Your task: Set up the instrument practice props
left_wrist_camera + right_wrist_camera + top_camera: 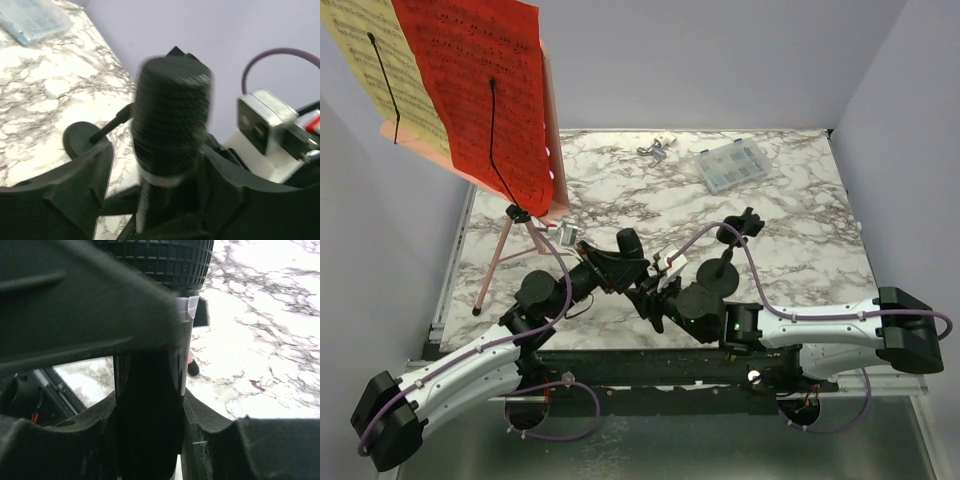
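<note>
Marble table [800, 230] — right end effector [150, 410] clamps microphone [160, 262]; left end effector [157, 155] parted.

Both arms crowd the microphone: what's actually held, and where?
The right fingers appear clamped on the handle of the black microphone, below its silver band; the left fingers flank it with a gap.

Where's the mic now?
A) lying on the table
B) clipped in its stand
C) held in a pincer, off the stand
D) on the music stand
C: the microphone is gripped in the right pincer, and its round-based stand stands apart from it.
</note>
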Motion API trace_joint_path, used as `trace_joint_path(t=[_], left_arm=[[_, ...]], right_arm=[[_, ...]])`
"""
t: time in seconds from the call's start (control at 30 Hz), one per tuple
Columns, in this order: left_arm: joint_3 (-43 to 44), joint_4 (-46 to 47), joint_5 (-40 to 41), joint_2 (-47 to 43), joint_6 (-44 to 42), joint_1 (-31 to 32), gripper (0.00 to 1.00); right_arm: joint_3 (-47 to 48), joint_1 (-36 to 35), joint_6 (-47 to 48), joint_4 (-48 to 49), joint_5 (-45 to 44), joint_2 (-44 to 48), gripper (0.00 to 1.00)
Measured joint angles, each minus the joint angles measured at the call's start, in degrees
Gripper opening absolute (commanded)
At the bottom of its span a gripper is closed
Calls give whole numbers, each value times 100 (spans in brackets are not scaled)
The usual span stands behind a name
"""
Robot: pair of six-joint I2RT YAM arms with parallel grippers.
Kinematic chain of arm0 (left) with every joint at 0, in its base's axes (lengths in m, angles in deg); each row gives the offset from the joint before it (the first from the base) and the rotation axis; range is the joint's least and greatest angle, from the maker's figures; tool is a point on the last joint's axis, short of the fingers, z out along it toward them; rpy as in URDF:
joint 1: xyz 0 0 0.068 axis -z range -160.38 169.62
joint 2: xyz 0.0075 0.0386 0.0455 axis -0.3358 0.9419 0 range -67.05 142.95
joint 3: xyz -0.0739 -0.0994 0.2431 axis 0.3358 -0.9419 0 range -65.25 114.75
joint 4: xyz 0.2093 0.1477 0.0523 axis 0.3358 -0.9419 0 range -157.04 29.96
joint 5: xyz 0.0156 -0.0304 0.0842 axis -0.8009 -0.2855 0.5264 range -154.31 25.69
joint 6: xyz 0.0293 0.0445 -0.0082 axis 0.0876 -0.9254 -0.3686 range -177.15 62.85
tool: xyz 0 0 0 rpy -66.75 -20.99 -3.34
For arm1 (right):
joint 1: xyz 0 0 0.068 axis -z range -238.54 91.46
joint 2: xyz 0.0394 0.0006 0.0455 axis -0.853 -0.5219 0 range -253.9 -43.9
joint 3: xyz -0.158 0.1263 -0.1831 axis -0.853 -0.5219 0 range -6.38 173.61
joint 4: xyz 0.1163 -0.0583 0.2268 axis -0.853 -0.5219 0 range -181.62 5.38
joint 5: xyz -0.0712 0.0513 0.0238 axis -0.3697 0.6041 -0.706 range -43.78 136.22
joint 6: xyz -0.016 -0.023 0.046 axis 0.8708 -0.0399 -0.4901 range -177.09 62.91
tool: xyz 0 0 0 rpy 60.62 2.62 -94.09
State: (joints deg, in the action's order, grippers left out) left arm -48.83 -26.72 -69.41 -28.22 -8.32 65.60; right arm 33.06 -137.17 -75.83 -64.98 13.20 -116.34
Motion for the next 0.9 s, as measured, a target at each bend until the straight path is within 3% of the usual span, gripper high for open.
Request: trace_joint_path(t=[0.2,0.53,0.8,0.9], left_arm=[[452,-522,15,400,280,-9,98],[1373,-1670,63,802,345,-24,98],[1574,-1836,61,960,424,-26,75],[1637,-1808,46,1047,428,-20,54]], right_arm=[[-236,-2,122,-94,295,417,0],[-551,-4,37,-299,457,940,0],[-568,-2,37,-400,505,1058,0],[-573,-2,46,-433,505,1051,0]])
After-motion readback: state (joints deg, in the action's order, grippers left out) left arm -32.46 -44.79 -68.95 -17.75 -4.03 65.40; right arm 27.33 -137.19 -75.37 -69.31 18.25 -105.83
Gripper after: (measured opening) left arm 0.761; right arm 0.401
